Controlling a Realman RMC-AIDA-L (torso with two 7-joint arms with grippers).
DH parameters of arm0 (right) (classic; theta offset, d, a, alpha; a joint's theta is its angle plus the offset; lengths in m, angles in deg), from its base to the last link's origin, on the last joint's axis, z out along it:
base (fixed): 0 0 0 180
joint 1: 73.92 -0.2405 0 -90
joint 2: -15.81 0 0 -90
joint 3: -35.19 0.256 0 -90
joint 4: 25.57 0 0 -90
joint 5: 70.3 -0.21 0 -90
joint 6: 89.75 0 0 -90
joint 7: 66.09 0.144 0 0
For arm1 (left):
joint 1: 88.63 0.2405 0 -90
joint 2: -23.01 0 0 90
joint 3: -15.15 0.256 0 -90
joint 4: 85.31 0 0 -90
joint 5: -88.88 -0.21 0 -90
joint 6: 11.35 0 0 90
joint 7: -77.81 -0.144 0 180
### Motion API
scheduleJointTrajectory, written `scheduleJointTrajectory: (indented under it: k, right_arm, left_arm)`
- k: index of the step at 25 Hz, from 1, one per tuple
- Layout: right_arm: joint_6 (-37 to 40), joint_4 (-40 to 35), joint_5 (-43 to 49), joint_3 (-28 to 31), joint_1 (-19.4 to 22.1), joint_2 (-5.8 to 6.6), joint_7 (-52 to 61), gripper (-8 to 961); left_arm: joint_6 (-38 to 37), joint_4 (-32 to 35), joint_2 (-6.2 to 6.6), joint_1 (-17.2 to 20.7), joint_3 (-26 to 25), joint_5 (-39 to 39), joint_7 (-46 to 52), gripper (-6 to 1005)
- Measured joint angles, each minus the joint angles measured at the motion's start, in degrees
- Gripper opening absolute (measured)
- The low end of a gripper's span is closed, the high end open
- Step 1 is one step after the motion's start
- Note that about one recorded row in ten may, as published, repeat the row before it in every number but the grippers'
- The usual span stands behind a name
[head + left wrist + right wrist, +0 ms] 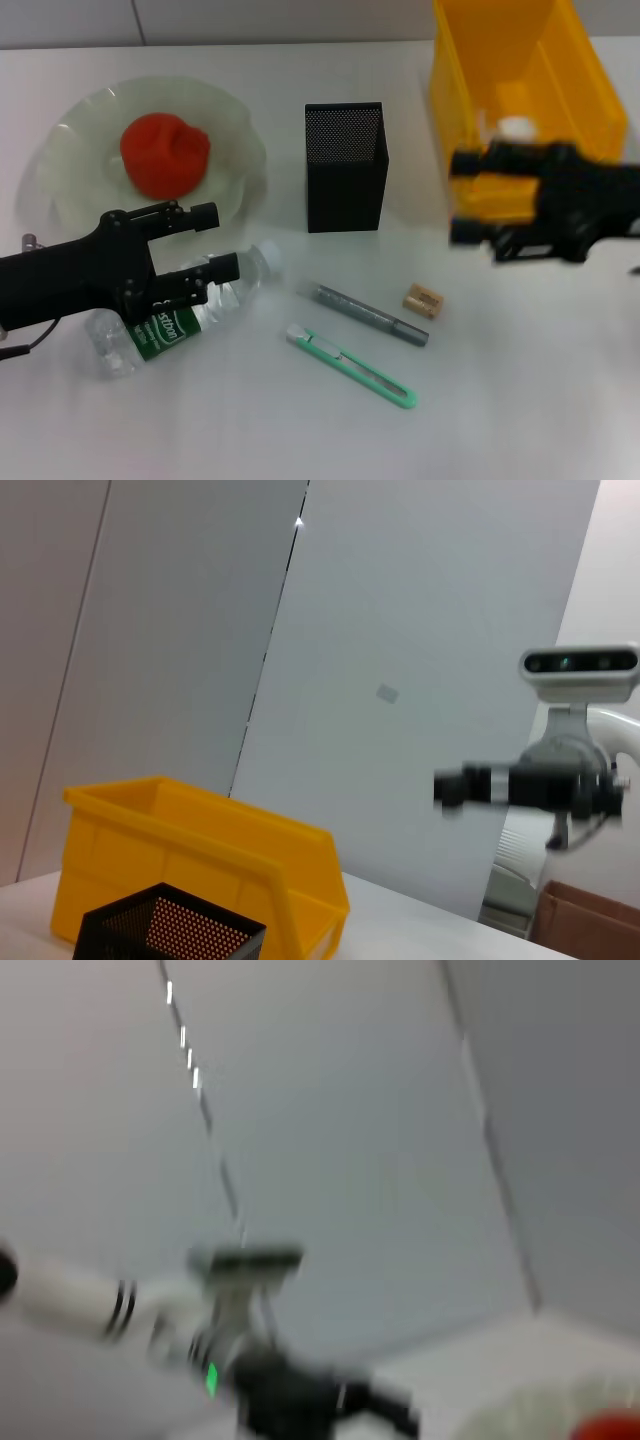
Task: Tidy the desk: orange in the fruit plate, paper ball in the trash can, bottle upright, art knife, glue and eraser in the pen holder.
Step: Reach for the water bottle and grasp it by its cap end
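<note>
Head view first, nearest things: a green art knife [352, 366] lies flat on the white counter [520, 400], pointing diagonally. Just beyond it, roughly parallel and apart from it, lies a grey glue stick [371, 314]. A small tan eraser [423, 300] sits near the glue's right end, not touching it.

To the robot's left, the clear bottle [180, 318] with a green label lies on its side, cap end toward the pen holder. The left gripper [222, 241] hangs over the bottle, its jaws spread wide with one finger above the cap end and the other reaching toward the plate; nothing is between them.

Farther back, the black mesh pen holder [346, 166] stands upright in the middle of the counter. The pale fruit plate [70, 160] sits at the far left with the orange [165, 153] resting in it.

On the right, the right gripper [464, 198] hovers at the near edge of the yellow trash can [560, 90], jaws parted and holding nothing. A white paper ball [514, 128] lies inside the bin, just beyond the upper finger.

Left wrist view shows the yellow bin [200, 865] behind the rim of the mesh holder [170, 930], with the other arm's gripper [450, 787] farther off. Right wrist view gives a streaked glimpse of the robot's other arm, with the plate's edge [530, 1410] and the orange [610, 1428] in one corner.
</note>
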Motion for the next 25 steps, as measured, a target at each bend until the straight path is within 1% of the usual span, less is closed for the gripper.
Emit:
scheduleJointTrajectory:
  k: [3, 4, 5, 7, 11, 16, 21, 22, 25]
  right_arm:
    - [-3.9, -0.2, 5.1, -2.0, -0.4, -1.64, -2.1, 826]
    - [-6.4, -0.2, 7.3, -2.7, -0.5, -2.47, -4.1, 826]
    - [-6.4, -0.2, 7.3, -2.7, -0.5, -2.47, -4.1, 826]
    - [-8.8, 0.4, 8.6, -3.8, -0.4, -2.95, -6.9, 826]
    - [-11.9, 2.5, 8.8, -5.2, 0.1, -3.08, -10.8, 826]
    - [-14.0, 3.8, 8.6, -5.0, 1.3, -3.17, -15.1, 827]
    - [-16.7, 4.2, 8.4, -5.1, 2.4, -3.24, -16.7, 827]
    - [-17.1, 4.4, 8.5, -5.2, 2.5, -3.24, -16.9, 827]
    - [-17.0, 4.7, 8.6, -5.2, 3.5, -3.12, -17.5, 827]
  left_arm:
    - [0.0, 0.0, 0.22, -0.1, 0.0, 0.0, 0.6, 714]
    - [0.0, 0.1, 0.30, -0.1, 0.0, 0.0, 0.7, 715]
    - [0.0, 0.1, 0.36, -0.1, 0.0, 0.0, 0.8, 715]
    - [0.1, 0.1, 0.40, -0.1, 0.0, 0.0, 1.1, 715]
    - [0.1, 0.2, 0.74, -0.1, 0.0, 0.0, 2.4, 715]
    - [0.2, 0.5, 0.86, -0.6, -0.1, -0.8, 4.4, 715]
    - [0.4, 1.4, 0.78, -1.5, -0.3, -2.7, 7.1, 715]
    - [0.5, 1.7, 0.66, -2.2, -0.5, -3.7, 8.4, 715]
    - [0.7, 2.4, 0.69, -2.7, -0.5, -3.8, 9.6, 715]
